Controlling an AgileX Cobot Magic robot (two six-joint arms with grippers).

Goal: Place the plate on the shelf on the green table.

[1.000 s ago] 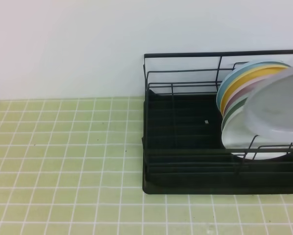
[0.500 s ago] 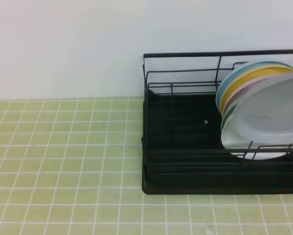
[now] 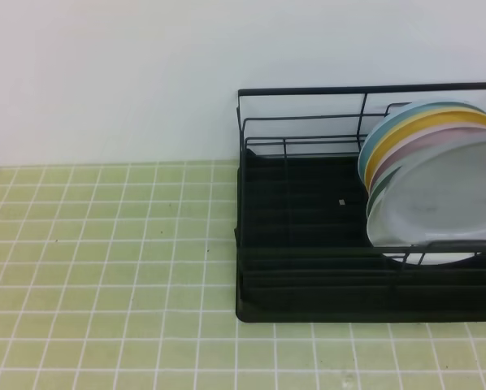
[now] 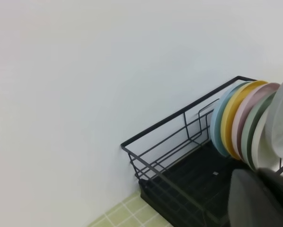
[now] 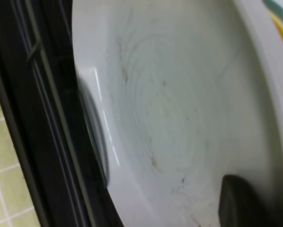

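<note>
The pale grey-blue plate (image 3: 434,203) stands on edge at the right end of the black wire shelf (image 3: 308,244), in front of the other plates and leaning against them. The shelf rests on the green table (image 3: 105,268). In the right wrist view the plate (image 5: 170,109) fills the frame. One dark fingertip (image 5: 236,201) of my right gripper lies on its face; the other finger is hidden. My left gripper (image 4: 262,201) shows as a dark blur low in the left wrist view. It is shut, holds nothing and is left of the shelf (image 4: 179,189). Neither gripper shows in the exterior view.
Several upright plates fill the shelf's right end behind the grey-blue one, among them a light blue plate (image 3: 379,138), a yellow plate (image 3: 426,122) and a pink plate (image 3: 414,150). The left half of the shelf's tray is bare. A white wall stands behind.
The plate has swung down from a raised tilt to stand low in the shelf against the other plates. A dark part at the left edge has drawn back.
</note>
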